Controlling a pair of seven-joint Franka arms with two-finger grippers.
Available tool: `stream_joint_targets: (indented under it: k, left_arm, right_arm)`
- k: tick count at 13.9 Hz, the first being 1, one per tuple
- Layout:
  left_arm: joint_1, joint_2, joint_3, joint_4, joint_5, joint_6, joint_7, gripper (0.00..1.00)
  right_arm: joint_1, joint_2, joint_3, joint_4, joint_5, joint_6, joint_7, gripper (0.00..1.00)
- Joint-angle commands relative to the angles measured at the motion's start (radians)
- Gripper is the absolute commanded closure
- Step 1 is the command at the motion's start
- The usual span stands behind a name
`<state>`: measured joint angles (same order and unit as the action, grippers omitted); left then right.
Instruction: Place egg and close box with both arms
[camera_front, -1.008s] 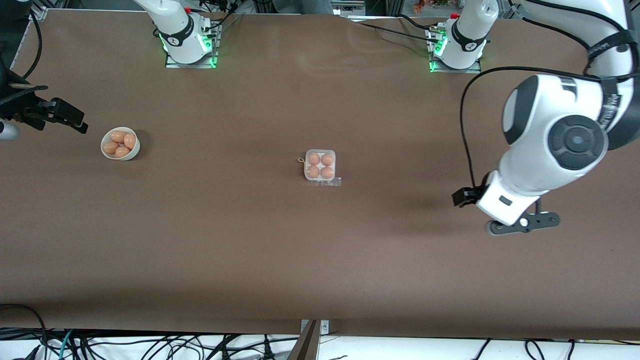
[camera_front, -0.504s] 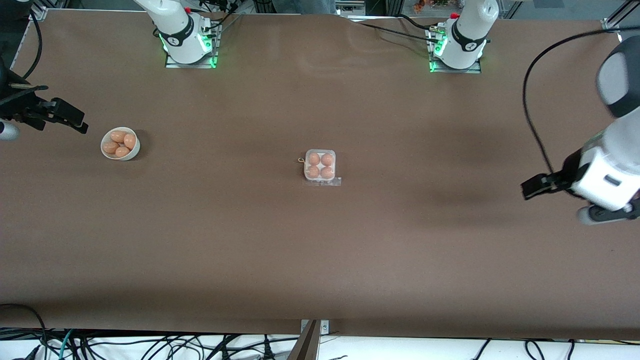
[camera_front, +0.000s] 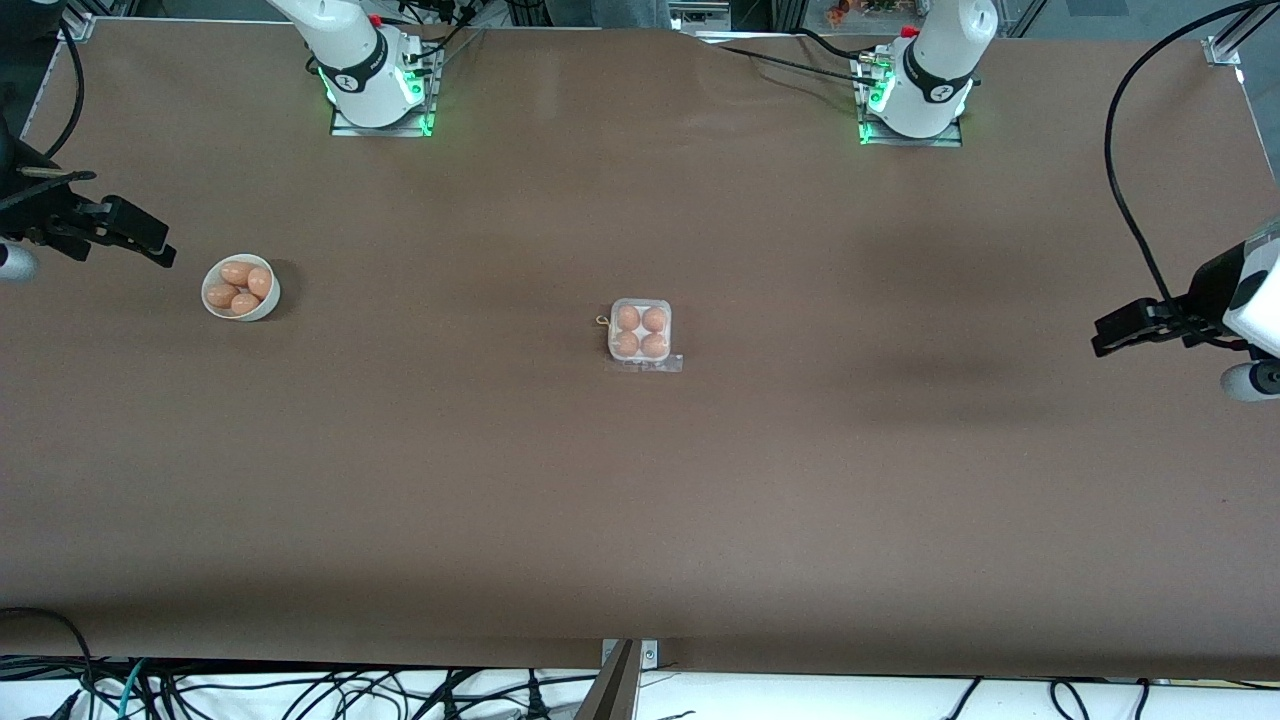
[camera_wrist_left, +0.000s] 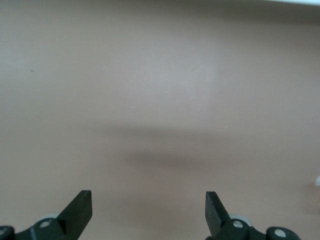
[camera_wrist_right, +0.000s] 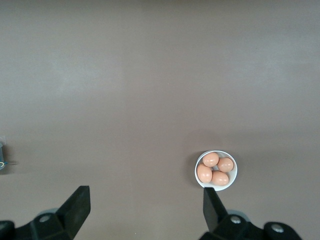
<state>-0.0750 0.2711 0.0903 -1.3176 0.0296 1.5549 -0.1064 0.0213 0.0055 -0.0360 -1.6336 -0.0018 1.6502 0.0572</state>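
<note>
The box (camera_front: 641, 304), a small clear plastic carton, sits mid-table with an orange-brown egg (camera_front: 627, 318) in every cell. Whether its transparent lid is down I cannot tell. My left gripper (camera_front: 1110, 338) hangs open over bare table at the left arm's end. In the left wrist view the left gripper (camera_wrist_left: 148, 200) has only brown table between its fingers. My right gripper (camera_front: 150, 245) waits open at the right arm's end, beside the bowl. The right gripper (camera_wrist_right: 145, 197) holds nothing in the right wrist view.
A round white bowl (camera_front: 272, 295) with several loose eggs (camera_front: 240, 285) stands toward the right arm's end. The right wrist view shows the bowl (camera_wrist_right: 234, 179) next to one finger. Both arm bases stand along the table's back edge. Cables trail off its front edge.
The left arm has swung away from over the table toward the edge at its own end. The right arm, box and bowl have not moved.
</note>
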Motion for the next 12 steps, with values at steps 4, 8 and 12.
stream_joint_targets:
  k: [4,8,12]
  left_arm:
    - [0.015,-0.214,-0.043,-0.232,0.035,0.017,0.042,0.00]
    - [0.079,-0.274,-0.106,-0.258,0.033,0.019,0.042,0.00]
    - [0.084,-0.276,-0.106,-0.339,0.033,0.138,0.042,0.00]
  right_arm:
    - [-0.014,0.004,0.010,0.015,0.003,-0.006,-0.017,0.00]
    - [-0.014,0.004,0.010,0.017,0.003,-0.006,-0.017,0.00]
    - [-0.015,0.004,0.010,0.015,0.003,-0.007,-0.017,0.00]
